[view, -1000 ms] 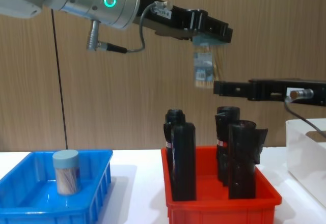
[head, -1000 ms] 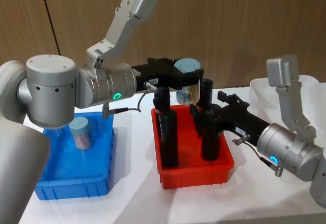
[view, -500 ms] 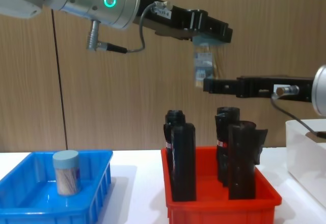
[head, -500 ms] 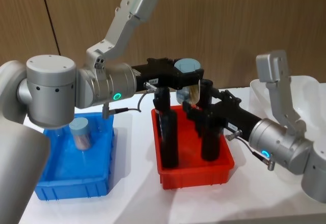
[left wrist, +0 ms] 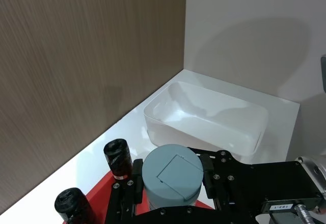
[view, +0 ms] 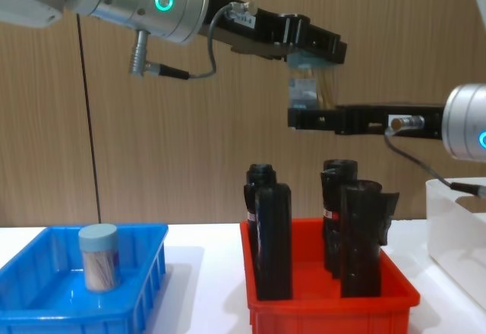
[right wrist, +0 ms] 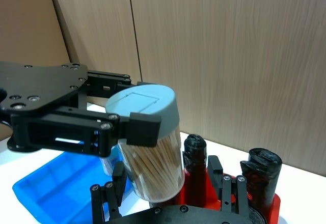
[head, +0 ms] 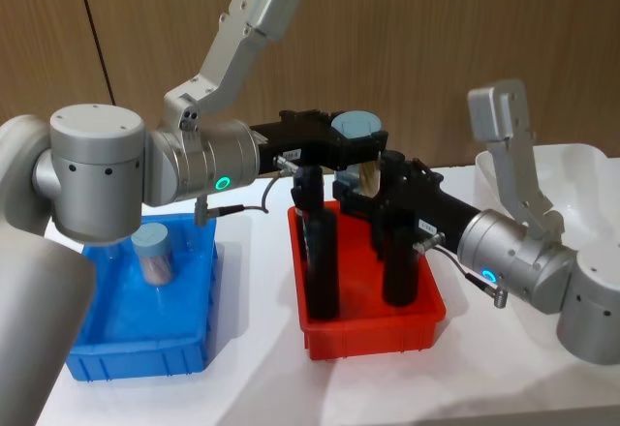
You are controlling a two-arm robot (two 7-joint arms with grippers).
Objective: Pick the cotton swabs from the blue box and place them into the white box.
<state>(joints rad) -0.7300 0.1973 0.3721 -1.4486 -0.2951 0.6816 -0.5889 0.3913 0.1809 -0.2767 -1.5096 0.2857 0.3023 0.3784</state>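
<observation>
Cotton swabs (right wrist: 155,163) in left hand (head: 354,140), label (view: 302,91) unreadable; right hand (view: 307,118) open.

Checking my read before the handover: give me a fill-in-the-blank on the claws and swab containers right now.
The left claw grips a swab container by its ____.
That container hangs over the ____ bin of black bottles, with the open right claw at its lower part.
The other swab container stands in the ____ box.
The white box holds ____ containers.
Missing words: lid; red; blue; no.
</observation>
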